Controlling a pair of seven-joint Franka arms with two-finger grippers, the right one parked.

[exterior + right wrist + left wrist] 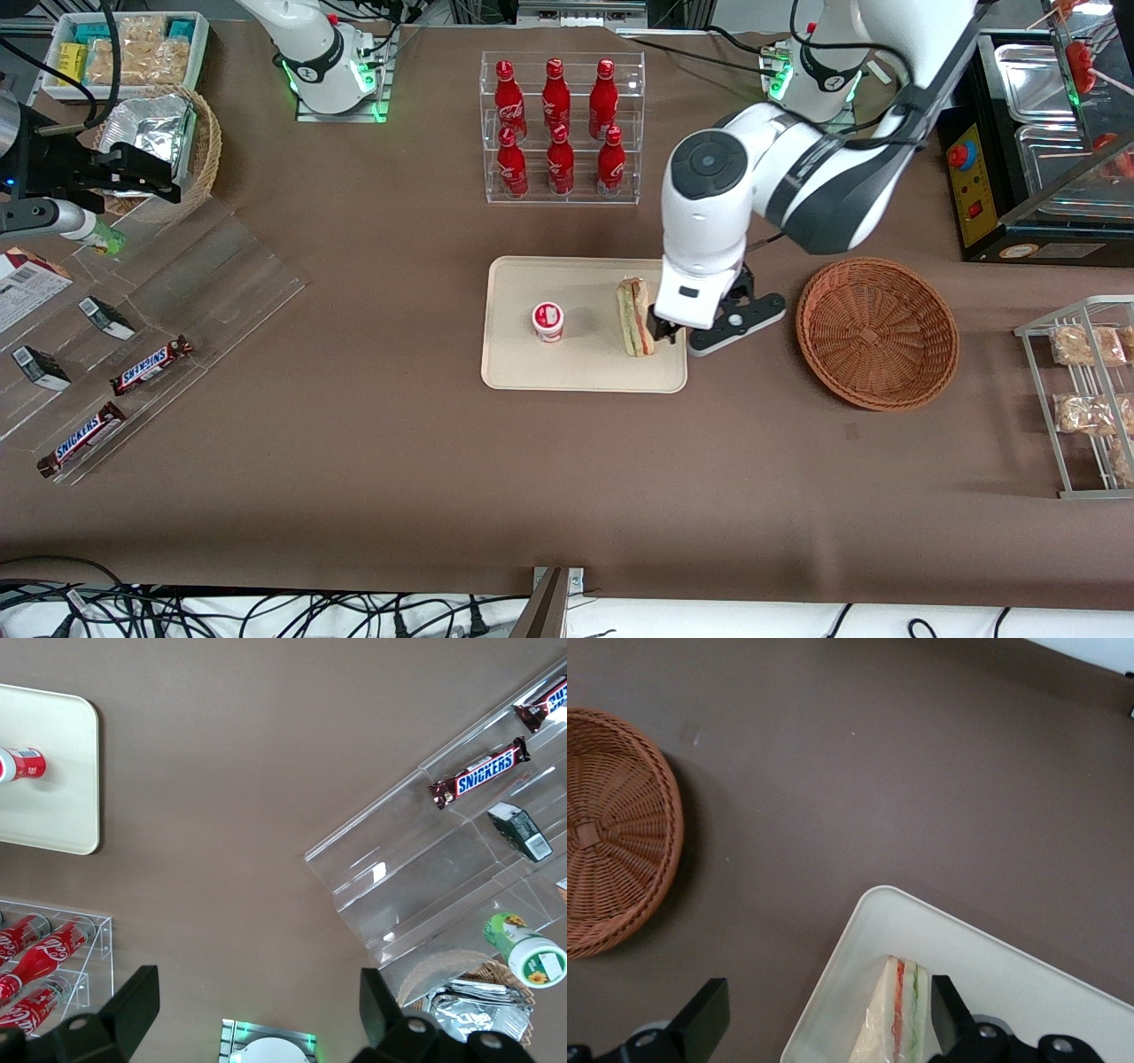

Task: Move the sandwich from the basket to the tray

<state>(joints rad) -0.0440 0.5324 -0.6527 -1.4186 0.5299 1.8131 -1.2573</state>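
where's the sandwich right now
The sandwich lies on the tray, at the tray's edge nearest the basket, with a small red-lidded cup beside it. The gripper, open, is well above it.

We see the sandwich [634, 316] standing on edge in the tray [567, 368], at the end nearest the basket [876, 333]; red and green filling shows between white slices. Our gripper [666, 335] hangs high above the tray's rim, fingers spread. Tray cream, flat on the table. Basket reddish-brown wicker, upright, apart from the tray.
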